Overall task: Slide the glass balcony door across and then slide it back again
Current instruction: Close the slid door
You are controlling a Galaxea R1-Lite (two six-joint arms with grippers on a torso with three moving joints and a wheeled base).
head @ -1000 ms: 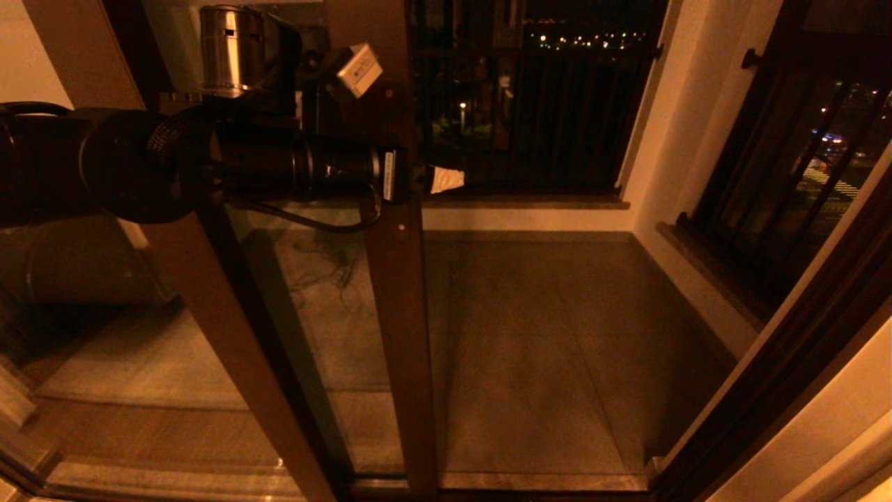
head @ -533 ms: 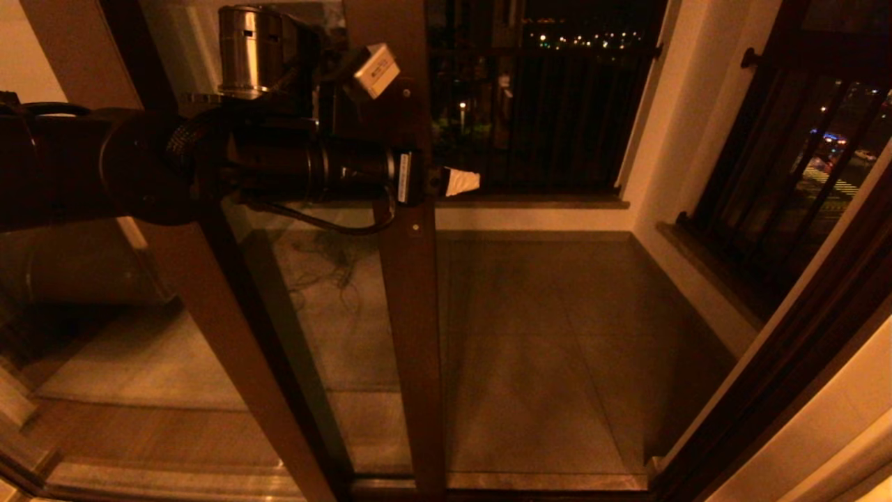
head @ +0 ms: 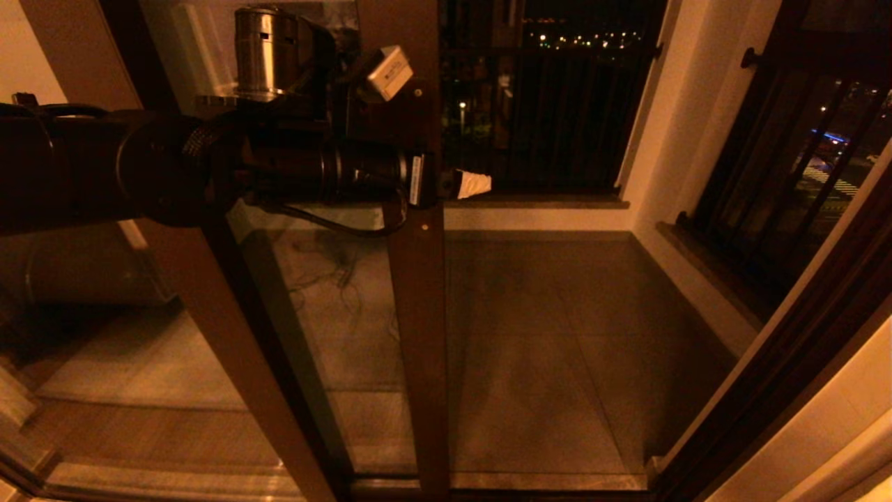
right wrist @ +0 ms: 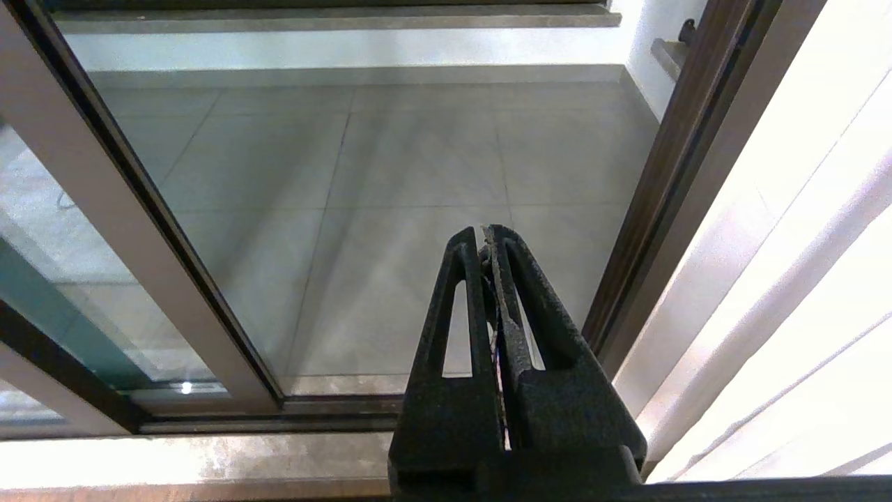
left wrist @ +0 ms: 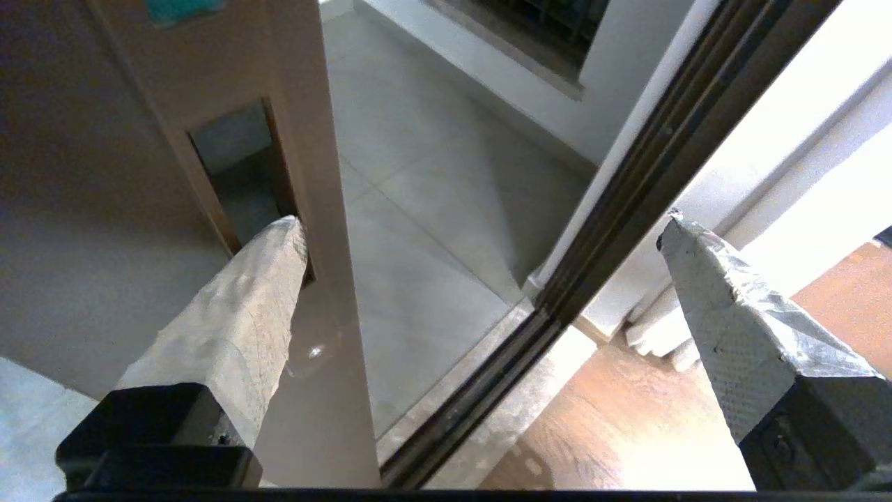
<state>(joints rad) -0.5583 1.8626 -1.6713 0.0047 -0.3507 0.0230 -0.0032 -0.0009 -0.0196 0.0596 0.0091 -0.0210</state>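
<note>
Head view, item one: the glass balcony door [head: 362, 328], a tall floor-length pane in a dark brown frame, standing left of centre with its vertical stile [head: 418, 314] running from top to floor track; to its right the doorway lies open onto the tiled balcony floor [head: 543, 335]. Item two: the left gripper [left wrist: 481, 230], at handle height on that stile, spread wide; in the left wrist view one taped fingertip [left wrist: 279, 244] sits in the narrow recessed handle slot [left wrist: 244, 174] while the other finger hangs free on the far side of the stile edge, so you are hooking, not clamping. Item three: the right gripper [right wrist: 488, 240], parked low facing the threshold, fingers pressed together on nothing. Handling notes, as judgement: expect the door to be heavy and rigid, running only along its track, with some stick on starting. The glass is smooth and breakable, so keep your contact off it. Take hold at the slot or the stile edge, and push level along the track, since a fingertip in a shallow recess could slip out under any angled load. Beyond stands the black-barred window [head: 557, 104], no part of the job.
</note>
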